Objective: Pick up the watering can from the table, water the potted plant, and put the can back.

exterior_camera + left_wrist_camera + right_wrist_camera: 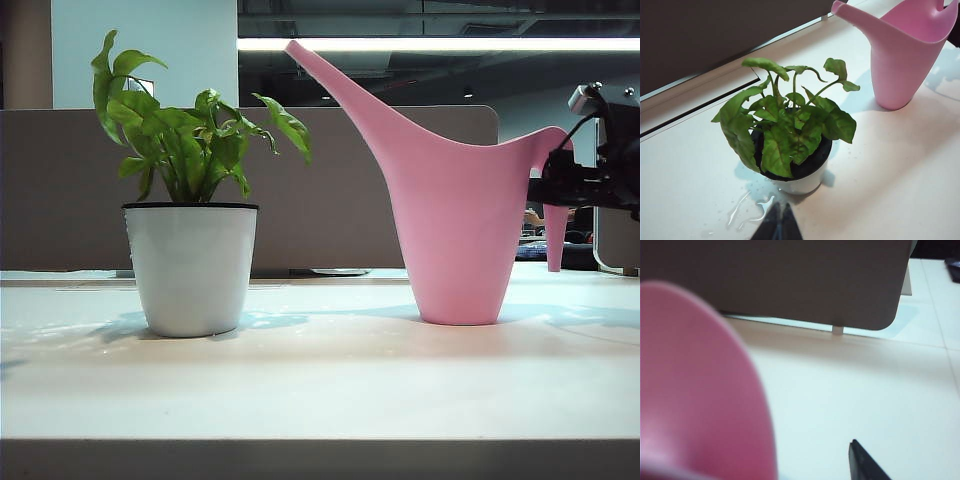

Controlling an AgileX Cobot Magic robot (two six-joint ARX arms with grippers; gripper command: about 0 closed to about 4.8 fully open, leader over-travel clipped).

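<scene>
The watering can (455, 230) stands upright on the counter (320, 385) beside the potted plant (190, 210) — right tool (560, 190), jaws apart, at the can's handle; left tool (777, 226), tips together, near the plant.

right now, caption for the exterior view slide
Right gripper at the pink watering can handle, potted plant beside it.

Black right gripper (560, 188) with looping black cable, grey-capped wrist housing, dark tapered left gripper (777, 225) jaws

An open-plan office, by the look of it. Behind the table (320, 390) stands a brown desk partition (400, 180) (rounded corner), with a ceiling strip light (440, 45) above it.
</scene>
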